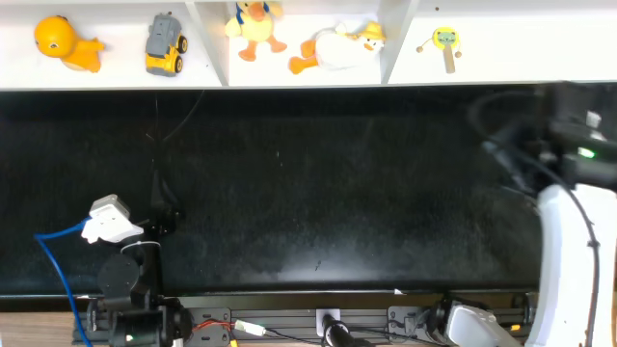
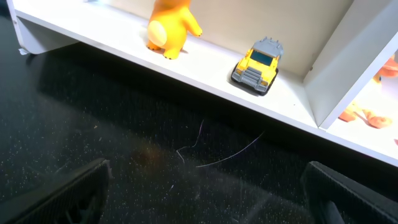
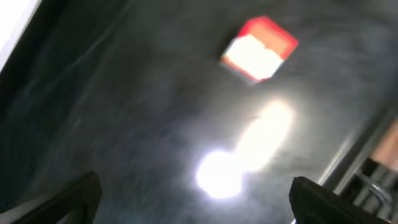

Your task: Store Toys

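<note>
As the red block point(image 3: 258, 48) is seen ahead of the right gripper point(image 3: 196, 198), fingers apart, that arm is judged nearer.

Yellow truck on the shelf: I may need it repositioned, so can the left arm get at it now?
Probably yes. The left hand is open and empty, facing the yellow truck, which stands near the front edge of the shelf, with bare black mat between.

Top view: shelf point(image 1: 308, 77) brightly lit, worktop point(image 1: 337, 193) dark.
Left wrist: even light.
Right wrist: blurred, white glare on worktop.
</note>
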